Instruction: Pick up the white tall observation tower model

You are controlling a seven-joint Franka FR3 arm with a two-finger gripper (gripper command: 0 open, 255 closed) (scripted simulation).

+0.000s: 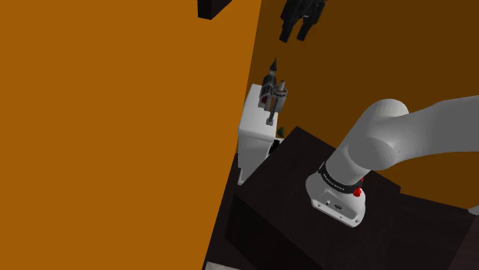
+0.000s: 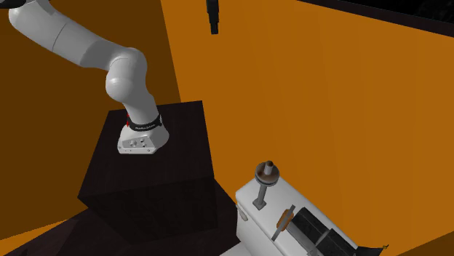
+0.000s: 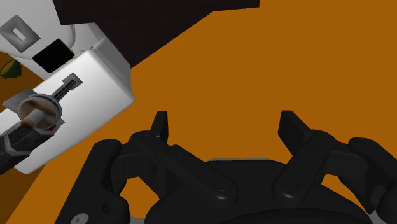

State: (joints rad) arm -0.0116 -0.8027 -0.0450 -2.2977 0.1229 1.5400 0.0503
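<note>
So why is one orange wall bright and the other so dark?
Shoulder view: the near wall catches flat light, the far wall sits in shade. Second exterior view: same split, the stand nearly black. Wrist view: the white cabinet and tower model look evenly lit, no glare.

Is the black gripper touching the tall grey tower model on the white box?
Apart. In the wrist view the black gripper, fingers open, stands clear of the tall grey tower model, orange surface between them.

Nothing readable anywhere (white marks on the arm's black band (image 1: 338, 181) are illegible).
</note>
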